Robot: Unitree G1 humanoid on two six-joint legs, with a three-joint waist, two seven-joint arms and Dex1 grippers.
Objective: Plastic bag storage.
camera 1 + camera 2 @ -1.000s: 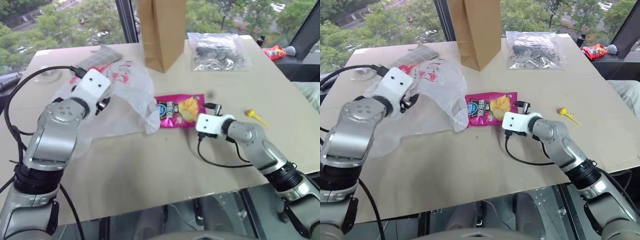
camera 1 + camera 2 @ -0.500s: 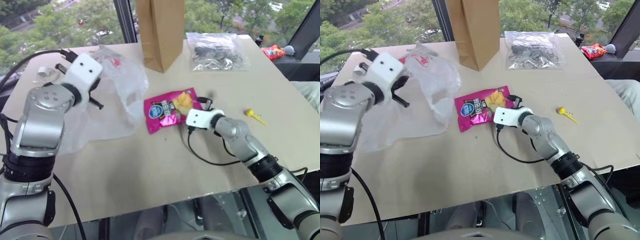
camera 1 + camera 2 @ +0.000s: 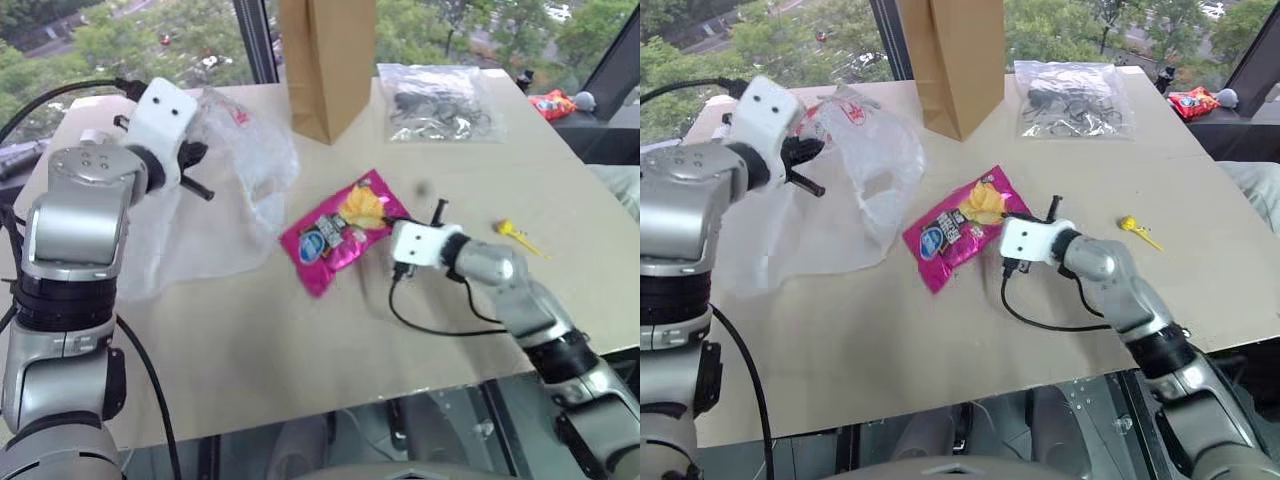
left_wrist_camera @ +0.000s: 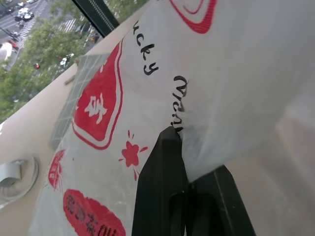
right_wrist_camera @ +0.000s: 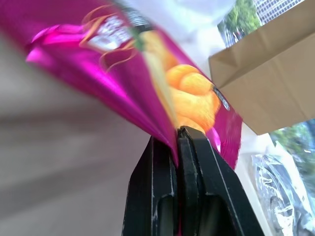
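Note:
The plastic bag [image 3: 235, 165], thin translucent white with red prints, lies spread on the left part of the table; one fold of it is lifted. My left gripper [image 3: 192, 168] is shut on that fold, and the left wrist view shows the black fingers [image 4: 165, 167] pinching the printed film [image 4: 147, 73]. A pink chip packet [image 3: 340, 228] lies slantwise mid-table, just right of the bag. My right gripper [image 3: 392, 216] is shut on the packet's right end. In the right wrist view the packet [image 5: 197, 98] rises from between the closed fingers [image 5: 157, 182].
A tall brown paper bag [image 3: 325, 60] stands at the back centre. A clear plastic bag with dark items [image 3: 440, 100] lies right of it. A small yellow object [image 3: 515, 233] and a red packet [image 3: 555, 102] are at the right. A black cable [image 3: 430, 322] trails by my right wrist.
Both grippers have shut, the left on the bag's fold, the right on the chip packet. The left hand rose with the fold. The packet has swung to a slant, its gripped end raised.

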